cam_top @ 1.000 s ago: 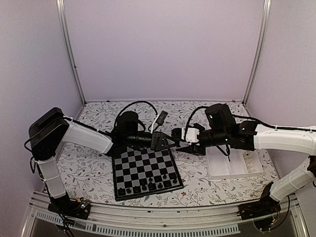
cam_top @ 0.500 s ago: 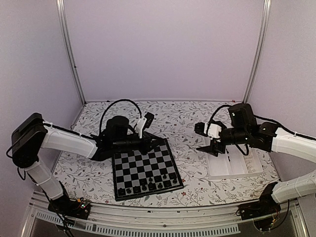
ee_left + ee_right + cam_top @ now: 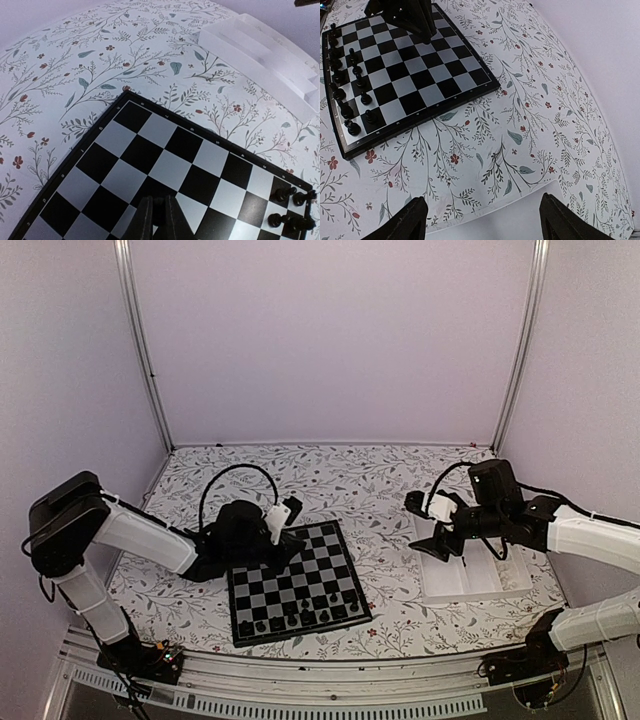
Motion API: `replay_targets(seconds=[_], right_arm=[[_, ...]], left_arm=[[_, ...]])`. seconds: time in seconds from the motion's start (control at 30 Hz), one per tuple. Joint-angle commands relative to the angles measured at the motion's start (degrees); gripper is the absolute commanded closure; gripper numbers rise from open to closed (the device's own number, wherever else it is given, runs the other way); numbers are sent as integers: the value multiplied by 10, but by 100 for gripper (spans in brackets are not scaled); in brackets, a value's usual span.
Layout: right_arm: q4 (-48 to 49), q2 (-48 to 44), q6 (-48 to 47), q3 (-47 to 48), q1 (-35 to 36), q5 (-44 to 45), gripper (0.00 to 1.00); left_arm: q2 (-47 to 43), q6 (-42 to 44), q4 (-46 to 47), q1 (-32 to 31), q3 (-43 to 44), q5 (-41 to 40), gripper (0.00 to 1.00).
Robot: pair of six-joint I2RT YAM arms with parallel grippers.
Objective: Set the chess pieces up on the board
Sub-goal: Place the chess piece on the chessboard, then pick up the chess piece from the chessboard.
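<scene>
The board lies in front of the left arm. It also shows in the left wrist view and the right wrist view. Several black chess pieces stand in two rows along its near edge; they also show in the left wrist view and the right wrist view. My left gripper hangs low over the board's far left part. Its fingers are nearly closed on a small dark piece. My right gripper is wide open and empty above the tray's left rim.
A white compartmented tray sits right of the board; it also shows in the left wrist view and the right wrist view. The table has a floral cloth. Pale walls and metal posts enclose it.
The two grippers were together above the board's far edge. The right one has drawn back to the right over the tray and opened. The left one has pulled back left and down over the board.
</scene>
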Motion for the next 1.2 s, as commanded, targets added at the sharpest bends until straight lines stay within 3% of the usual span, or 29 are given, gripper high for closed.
replay_targets(seconds=[0.0, 0.17, 0.33, 0.43, 0.87, 1.17], right_arm=[[14, 13, 6, 0, -2, -9, 20], [14, 19, 4, -3, -2, -11, 20], [13, 20, 5, -5, -2, -15, 20], [11, 19, 4, -6, -2, -16, 19], [7, 19, 1, -9, -2, -26, 19], [5, 21, -1, -10, -2, -27, 19]], left_arm=[[17, 6, -42, -5, -1, -2, 89], [19, -3, -51, -5, -7, 8, 85], [1, -15, -73, -6, -4, 9, 69], [-8, -21, -104, -6, 9, 20, 65], [22, -51, -212, -5, 85, 2, 65], [52, -49, -232, -5, 115, -2, 80]])
